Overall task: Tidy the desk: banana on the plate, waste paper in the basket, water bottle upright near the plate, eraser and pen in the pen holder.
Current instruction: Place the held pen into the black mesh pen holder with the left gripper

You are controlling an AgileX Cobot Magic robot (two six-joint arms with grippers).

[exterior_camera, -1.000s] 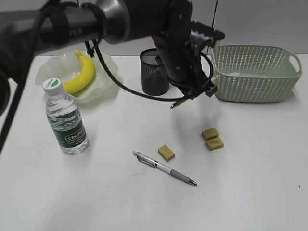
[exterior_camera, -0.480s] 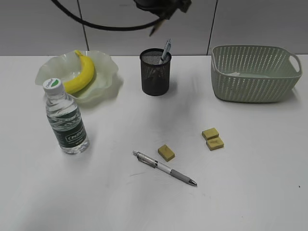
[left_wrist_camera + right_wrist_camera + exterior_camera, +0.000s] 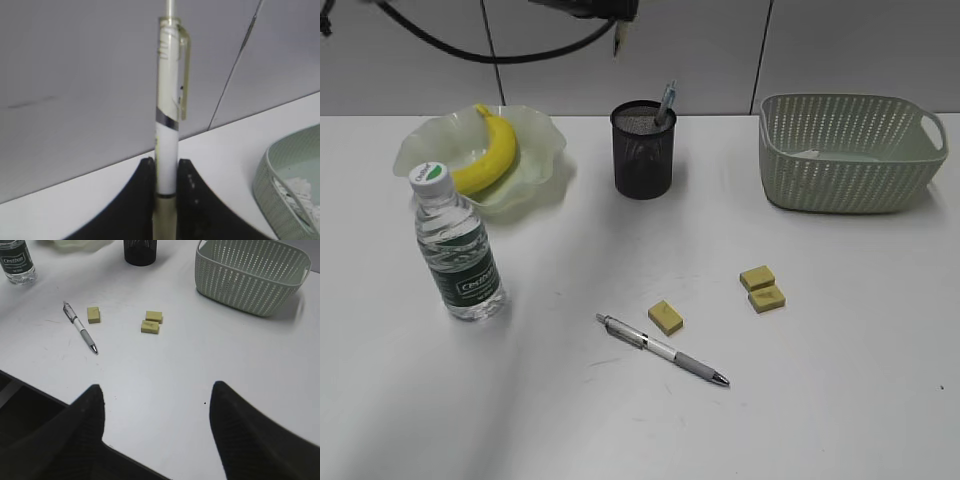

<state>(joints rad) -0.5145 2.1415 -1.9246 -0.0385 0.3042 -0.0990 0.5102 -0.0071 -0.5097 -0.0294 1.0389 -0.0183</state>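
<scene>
A white pen [image 3: 167,125] is clamped upright in the left gripper [image 3: 165,172], the basket [image 3: 290,185] at its right. The right gripper [image 3: 156,405] is held wide and empty, three erasers [image 3: 151,322] ahead.

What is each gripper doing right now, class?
Left gripper: closed on a white pen, held upright.
Right gripper: open, holding nothing, above the desk.

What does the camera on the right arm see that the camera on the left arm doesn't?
Only the right wrist view shows the open right claw, three erasers, a pen lying on the desk, the water bottle and the pen holder. Only the left wrist view shows the left claw shut on a white pen. Both show the desk and the basket.
</scene>
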